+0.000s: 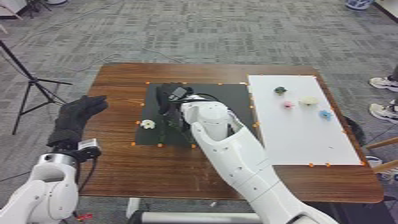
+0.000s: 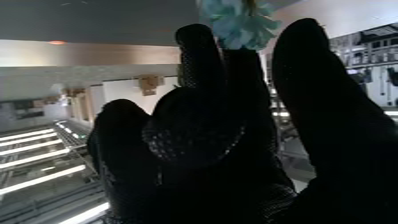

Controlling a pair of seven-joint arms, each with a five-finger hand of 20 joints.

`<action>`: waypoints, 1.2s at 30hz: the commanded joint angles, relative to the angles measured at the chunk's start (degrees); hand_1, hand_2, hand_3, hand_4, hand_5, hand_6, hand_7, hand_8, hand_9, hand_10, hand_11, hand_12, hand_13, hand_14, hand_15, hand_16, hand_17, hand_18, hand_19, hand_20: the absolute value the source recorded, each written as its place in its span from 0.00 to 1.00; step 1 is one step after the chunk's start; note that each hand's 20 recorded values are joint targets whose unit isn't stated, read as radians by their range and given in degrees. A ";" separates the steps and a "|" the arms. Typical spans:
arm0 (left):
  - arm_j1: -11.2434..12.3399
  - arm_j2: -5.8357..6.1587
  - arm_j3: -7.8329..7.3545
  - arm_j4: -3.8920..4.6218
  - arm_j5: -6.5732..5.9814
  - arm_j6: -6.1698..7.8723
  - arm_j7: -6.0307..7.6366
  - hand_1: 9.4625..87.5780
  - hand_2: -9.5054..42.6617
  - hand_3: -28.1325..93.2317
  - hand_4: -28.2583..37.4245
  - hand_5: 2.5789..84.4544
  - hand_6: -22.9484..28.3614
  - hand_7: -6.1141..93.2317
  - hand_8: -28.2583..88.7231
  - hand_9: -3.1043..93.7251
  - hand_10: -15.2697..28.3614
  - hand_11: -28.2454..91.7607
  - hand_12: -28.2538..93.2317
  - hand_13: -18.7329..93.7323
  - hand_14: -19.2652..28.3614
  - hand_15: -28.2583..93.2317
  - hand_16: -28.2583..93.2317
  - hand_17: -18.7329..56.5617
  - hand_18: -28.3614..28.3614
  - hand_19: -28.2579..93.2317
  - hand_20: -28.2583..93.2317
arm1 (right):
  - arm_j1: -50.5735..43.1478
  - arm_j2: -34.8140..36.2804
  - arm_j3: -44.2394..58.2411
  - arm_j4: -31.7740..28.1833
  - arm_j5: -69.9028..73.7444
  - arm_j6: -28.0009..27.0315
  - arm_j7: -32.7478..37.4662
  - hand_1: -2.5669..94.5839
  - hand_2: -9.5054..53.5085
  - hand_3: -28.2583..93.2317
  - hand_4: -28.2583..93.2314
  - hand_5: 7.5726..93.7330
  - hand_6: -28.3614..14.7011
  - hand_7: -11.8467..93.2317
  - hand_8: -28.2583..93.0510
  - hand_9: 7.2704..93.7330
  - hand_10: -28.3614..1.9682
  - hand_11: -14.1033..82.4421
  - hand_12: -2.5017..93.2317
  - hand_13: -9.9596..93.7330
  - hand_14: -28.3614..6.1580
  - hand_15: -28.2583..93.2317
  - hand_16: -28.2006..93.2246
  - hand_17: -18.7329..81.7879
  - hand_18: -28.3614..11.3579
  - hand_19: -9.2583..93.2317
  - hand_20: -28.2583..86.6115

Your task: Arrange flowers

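Observation:
My right hand (image 1: 169, 97) is over the upper left part of the dark mat (image 1: 235, 95), its arm reaching across the mat. In the right wrist view, the right hand (image 2: 213, 135) has mostly straight fingers, and a pale blue-green flower (image 2: 238, 25) lies at their tips; whether it is gripped is unclear. A white flower (image 1: 147, 124) rests at the mat's left edge, with green stems beside it. On the white board (image 1: 293, 137) are a dark green flower (image 1: 280, 90), a cream one (image 1: 308, 101), a pink one (image 1: 288, 104) and a blue one (image 1: 325, 115). My left hand (image 1: 78, 115) is open beside the table's left edge.
The brown wooden table (image 1: 160, 175) carries the mat and board side by side. Small orange pieces (image 1: 161, 145) dot their edges. A black tripod (image 1: 33, 80) stands on the floor to the left, and a chair is at the right.

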 commanded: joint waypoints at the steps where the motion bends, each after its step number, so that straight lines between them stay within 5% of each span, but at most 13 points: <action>1: 0.14 -0.04 -0.26 0.17 -0.04 -0.08 0.05 0.18 0.48 0.80 0.00 0.65 0.51 0.22 0.17 0.60 0.68 0.41 0.32 0.52 0.74 0.37 0.21 0.37 0.67 0.26 0.37 | 0.53 0.28 -1.01 -1.27 1.29 -0.81 0.59 0.47 0.01 0.77 0.09 0.68 0.67 0.28 0.19 0.75 0.58 0.25 0.12 0.99 0.78 0.72 0.50 0.83 0.35 1.00 0.76; 17: 2.26 -0.57 -1.95 -0.56 -0.71 1.07 0.73 0.18 0.47 0.80 0.00 0.65 0.51 0.22 0.17 0.60 0.68 0.41 0.32 0.52 0.74 0.37 0.21 0.36 0.67 0.26 0.37 | 6.45 9.61 -7.29 -8.49 13.88 -0.05 4.54 0.44 0.00 0.77 0.11 0.61 0.69 0.29 0.13 0.72 0.54 0.25 0.12 0.99 0.79 0.70 0.50 0.82 0.35 1.00 0.75; 21: 3.29 -0.64 -2.97 -0.74 -1.68 2.53 0.68 0.17 0.52 0.79 0.00 0.65 0.50 0.22 0.17 0.60 0.68 0.41 0.32 0.52 0.74 0.37 0.21 0.36 0.67 0.26 0.37 | 8.30 16.97 -7.64 -16.15 20.64 0.71 6.16 0.44 0.00 0.77 0.11 0.61 0.69 0.29 0.14 0.71 0.55 0.25 0.13 0.97 0.76 0.71 0.50 0.80 0.33 1.00 0.75; 24: 3.80 -0.61 -3.21 -1.09 -2.91 5.10 0.72 0.16 0.70 0.76 0.00 0.66 0.50 0.22 0.17 0.61 0.68 0.41 0.32 0.53 0.74 0.37 0.21 0.37 0.67 0.26 0.37 | 7.89 23.18 -6.20 -22.33 26.22 2.89 7.53 0.43 0.00 0.77 0.11 0.60 0.68 0.28 0.14 0.70 0.55 0.25 0.15 0.91 0.69 0.70 0.49 0.72 0.29 1.00 0.67; 28: 4.76 -0.82 -4.21 -1.60 -2.45 5.87 0.26 0.18 0.78 0.74 0.00 0.67 0.49 0.23 0.17 0.62 0.69 0.40 0.32 0.54 0.74 0.38 0.21 0.37 0.67 0.26 0.37 | 4.77 30.47 -1.60 -29.00 29.07 4.44 8.09 0.41 0.00 0.77 0.10 0.59 0.66 0.28 0.14 0.66 0.52 0.25 0.16 0.78 0.50 0.59 0.46 0.55 0.19 0.83 0.62; 36: 6.56 -1.90 -5.14 -2.80 -1.93 5.97 0.26 0.17 0.79 0.75 0.00 0.68 0.49 0.23 0.17 0.63 0.68 0.41 0.32 0.54 0.74 0.38 0.21 0.38 0.67 0.26 0.38 | -8.05 41.58 13.60 -36.18 30.98 5.88 9.27 0.32 0.00 0.78 0.08 0.46 0.61 0.25 0.15 0.51 0.44 0.21 0.17 0.62 0.38 0.48 0.44 0.44 0.17 0.65 0.60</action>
